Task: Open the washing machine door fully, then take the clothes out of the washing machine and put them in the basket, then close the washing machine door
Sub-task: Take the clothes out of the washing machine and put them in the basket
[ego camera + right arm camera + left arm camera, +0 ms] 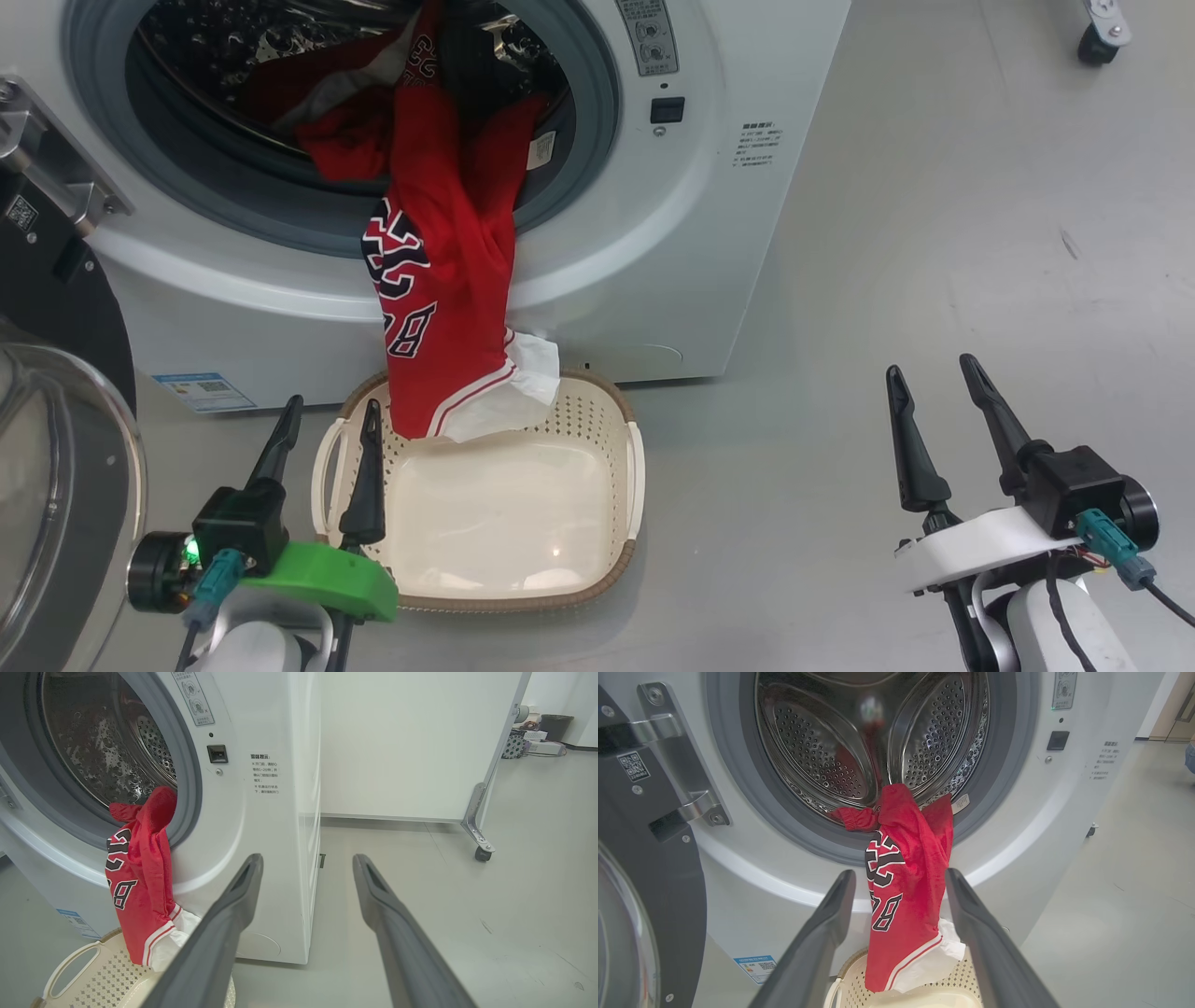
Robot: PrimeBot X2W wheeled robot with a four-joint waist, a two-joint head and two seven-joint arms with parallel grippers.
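Red jersey [439, 308] hangs from washing machine [728, 233] into basket [637, 467].
Washing machine door [56, 317] open; left gripper [334, 403] and right gripper [931, 366] fingers spread, empty.

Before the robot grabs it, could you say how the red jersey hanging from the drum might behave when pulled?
The jersey drapes in loose folds, so probably floppy and light. Its top bunches with other red cloth at the drum seal, so a pull may drag that along. Its hem hangs over the basket, so it should drop in.
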